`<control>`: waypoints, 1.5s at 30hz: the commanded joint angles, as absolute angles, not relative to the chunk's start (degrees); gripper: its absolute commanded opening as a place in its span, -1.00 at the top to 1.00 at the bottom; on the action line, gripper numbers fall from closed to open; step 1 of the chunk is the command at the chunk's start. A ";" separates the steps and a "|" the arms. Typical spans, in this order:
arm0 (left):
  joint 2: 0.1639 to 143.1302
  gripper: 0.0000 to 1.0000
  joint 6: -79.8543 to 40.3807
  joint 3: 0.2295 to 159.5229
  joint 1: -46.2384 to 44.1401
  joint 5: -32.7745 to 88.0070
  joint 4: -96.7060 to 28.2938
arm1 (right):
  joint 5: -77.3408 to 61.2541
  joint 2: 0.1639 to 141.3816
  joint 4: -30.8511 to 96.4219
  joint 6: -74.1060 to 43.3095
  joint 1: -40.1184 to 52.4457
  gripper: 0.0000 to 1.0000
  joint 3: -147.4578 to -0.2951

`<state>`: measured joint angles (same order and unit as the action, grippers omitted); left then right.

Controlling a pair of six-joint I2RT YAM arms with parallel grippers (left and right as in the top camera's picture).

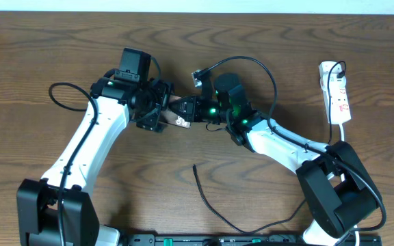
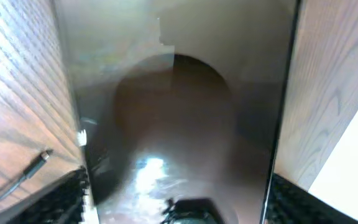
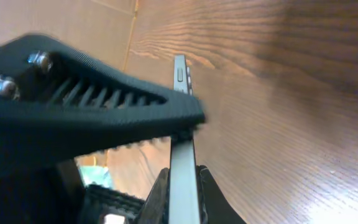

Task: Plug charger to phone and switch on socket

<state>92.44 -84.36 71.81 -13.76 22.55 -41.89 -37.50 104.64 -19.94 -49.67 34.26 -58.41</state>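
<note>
One phone [image 2: 185,124] is clamped at centre by the right gripper [image 1: 191,109], with the left gripper open beside it, socket [image 1: 337,92] at two o'clock.

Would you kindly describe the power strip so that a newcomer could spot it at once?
Start at the wooden table's right edge in the overhead view, just beyond the right arm's black base. The socket lies there: a slim white strip with red markings, unlike the black cables around it.
</note>
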 commanded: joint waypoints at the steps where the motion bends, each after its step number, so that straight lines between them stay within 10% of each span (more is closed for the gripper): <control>1: 91.33 -0.82 -84.55 71.99 -14.22 23.66 -42.33 | -40.88 104.84 -20.80 -50.11 35.48 0.98 -59.16; 31: 91.31 -0.85 -61.95 72.01 -13.56 36.40 -34.33 | -40.64 104.84 -14.13 -52.71 24.51 0.98 -59.16; 45: 91.31 -0.85 -51.48 72.01 -6.15 57.84 -18.06 | -38.94 104.84 -23.88 -94.41 15.35 0.98 -59.16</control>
